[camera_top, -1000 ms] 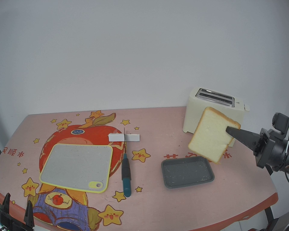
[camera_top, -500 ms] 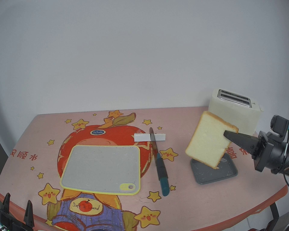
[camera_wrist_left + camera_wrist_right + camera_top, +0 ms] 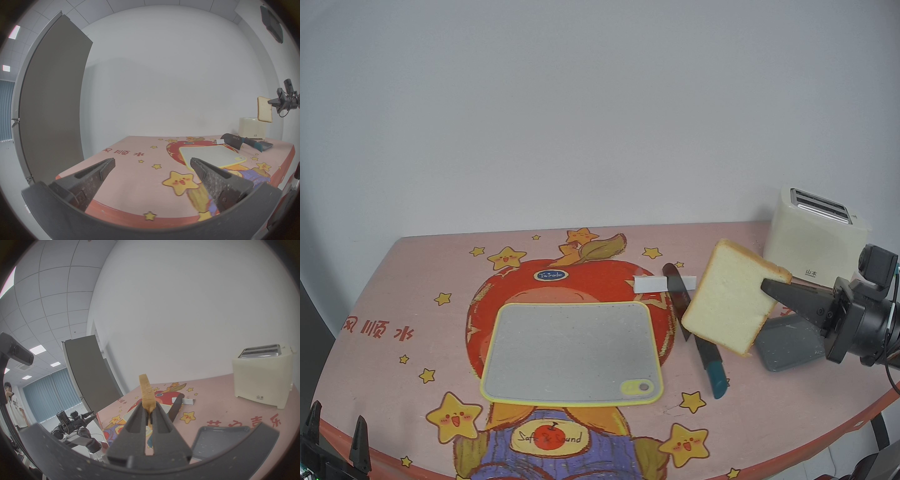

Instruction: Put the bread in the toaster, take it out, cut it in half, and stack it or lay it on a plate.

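A slice of bread hangs tilted in the air, my right gripper shut on its upper right corner. It is above the knife, between the grey cutting board and the dark grey plate. The cream toaster stands behind the plate at the table's far right, its slots bare. In the right wrist view the bread stands edge-on between the shut fingers of that gripper. My left gripper is open and holds nothing, off the table's near left edge.
A small white knife rest lies under the knife blade behind the board. The pink printed table has free room on its left half. The front edge curves close to the plate on the right.
The whole head view has shifted, with the table sliding right. Relative to the table, the bread and right gripper moved left, from before the toaster over the plate to above the knife.
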### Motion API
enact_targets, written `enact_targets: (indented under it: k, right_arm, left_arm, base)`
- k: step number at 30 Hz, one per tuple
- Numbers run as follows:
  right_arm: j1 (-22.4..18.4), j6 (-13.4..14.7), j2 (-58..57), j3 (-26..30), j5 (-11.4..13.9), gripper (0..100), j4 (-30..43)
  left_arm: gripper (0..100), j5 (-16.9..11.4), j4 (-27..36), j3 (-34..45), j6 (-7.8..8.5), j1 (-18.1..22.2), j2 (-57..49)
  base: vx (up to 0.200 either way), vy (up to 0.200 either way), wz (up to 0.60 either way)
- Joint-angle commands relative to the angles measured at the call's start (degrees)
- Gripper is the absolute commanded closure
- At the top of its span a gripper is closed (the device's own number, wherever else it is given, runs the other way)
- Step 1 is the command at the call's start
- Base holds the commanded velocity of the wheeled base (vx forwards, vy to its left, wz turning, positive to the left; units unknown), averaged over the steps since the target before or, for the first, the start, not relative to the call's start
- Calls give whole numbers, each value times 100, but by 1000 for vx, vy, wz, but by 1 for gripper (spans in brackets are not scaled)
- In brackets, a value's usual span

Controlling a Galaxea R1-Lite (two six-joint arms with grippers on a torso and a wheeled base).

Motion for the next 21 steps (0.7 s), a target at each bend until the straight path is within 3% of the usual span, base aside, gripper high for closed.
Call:
enact_targets:
  k: [1,8,14,21]
  right_arm:
    - [2,1,20,31,1,100,-2]
    - [2,28,195,75,1,100,-11]
    - [116,186,257,84,1,100,-11]
    - [160,660,424,75,-7,100,-2]
  left_arm:
    - [0,0,-12,101,-4,1,-40]
    - [0,0,-12,101,13,1,-40]
    - [0,0,-12,101,13,1,-40]
    - [0,0,-3,101,13,1,-40]
  base:
    - [0,200,0]
    - [0,200,0]
    - [0,0,0]
    - [0,0,0]
